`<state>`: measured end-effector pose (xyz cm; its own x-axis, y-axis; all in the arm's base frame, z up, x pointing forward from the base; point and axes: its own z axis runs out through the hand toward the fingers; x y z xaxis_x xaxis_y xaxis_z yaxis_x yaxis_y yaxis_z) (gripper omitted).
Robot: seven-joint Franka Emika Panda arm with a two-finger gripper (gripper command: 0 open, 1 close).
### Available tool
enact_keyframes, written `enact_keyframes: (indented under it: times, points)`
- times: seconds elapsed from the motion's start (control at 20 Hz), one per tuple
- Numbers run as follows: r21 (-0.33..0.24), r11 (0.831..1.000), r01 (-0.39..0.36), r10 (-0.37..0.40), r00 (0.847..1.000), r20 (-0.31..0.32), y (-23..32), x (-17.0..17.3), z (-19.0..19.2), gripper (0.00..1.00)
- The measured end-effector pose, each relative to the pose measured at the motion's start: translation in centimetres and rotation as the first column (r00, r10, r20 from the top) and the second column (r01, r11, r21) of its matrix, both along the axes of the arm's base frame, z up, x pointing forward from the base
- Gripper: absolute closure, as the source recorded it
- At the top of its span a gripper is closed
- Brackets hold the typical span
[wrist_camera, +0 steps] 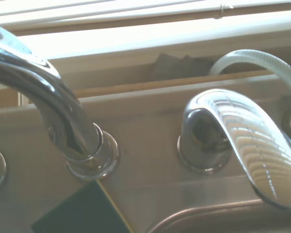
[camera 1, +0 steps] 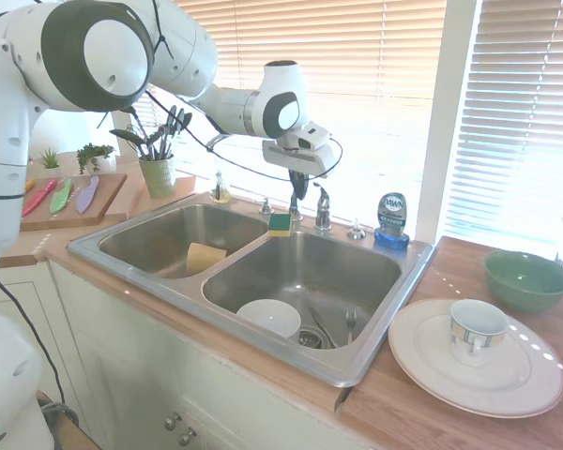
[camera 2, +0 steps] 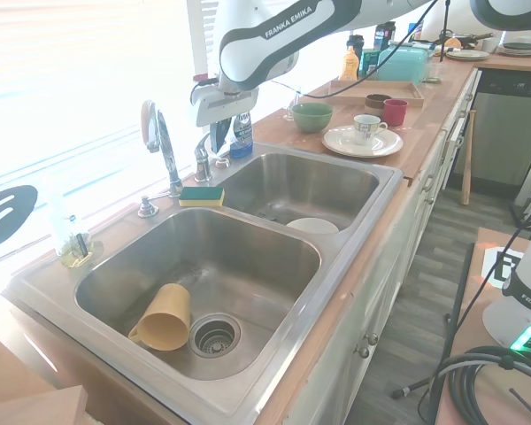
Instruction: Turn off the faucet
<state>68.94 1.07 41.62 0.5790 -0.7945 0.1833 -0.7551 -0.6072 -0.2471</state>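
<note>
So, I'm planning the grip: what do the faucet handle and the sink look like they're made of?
The faucet's lever handle looks like polished chrome-plated metal: it mirrors the window blinds sharply. The sink appears to be brushed stainless steel, grey with soft, diffuse reflections. Both look hard and probably slippery.

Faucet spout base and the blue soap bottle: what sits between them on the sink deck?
The chrome lever handle, then a small low chrome cap beside the bottle. First exterior view shows it best.
</note>
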Motion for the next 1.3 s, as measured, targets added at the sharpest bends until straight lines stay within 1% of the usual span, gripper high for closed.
enact_keyframes:
  times: [0.05, 0.2, 0.35, 0.45, 0.65, 1.05, 1.2, 1.3]
  points:
    - [0.004, 1.0, 0.003, -0.003, 1.0, 0.019, 0.0, 0.1, 0.3, 1.0]
    - [0.024, 0.999, 0.022, -0.024, 0.995, 0.102, -0.2, 0.6, 2.2, 1.0]
    - [0.029, 0.999, 0.045, -0.048, 0.989, 0.143, -0.6, 1.2, 4.3, 1.0]
    - [0.02, 0.998, 0.058, -0.06, 0.986, 0.158, -1.1, 1.5, 5.1, 1.0]
    - [0.016, 0.997, 0.071, -0.073, 0.985, 0.156, -1.5, 2.0, 5.4, 1.0]
    - [0.015, 0.997, 0.082, -0.083, 0.988, 0.128, -2.1, 2.2, 3.6, 1.0]
    - [0.015, 0.997, 0.081, -0.083, 0.99, 0.116, -2.1, 2.1, 3.5, 1.0]
    - [0.013, 0.997, 0.081, -0.082, 0.992, 0.093, -2.0, 2.0, 3.2, 1.0]
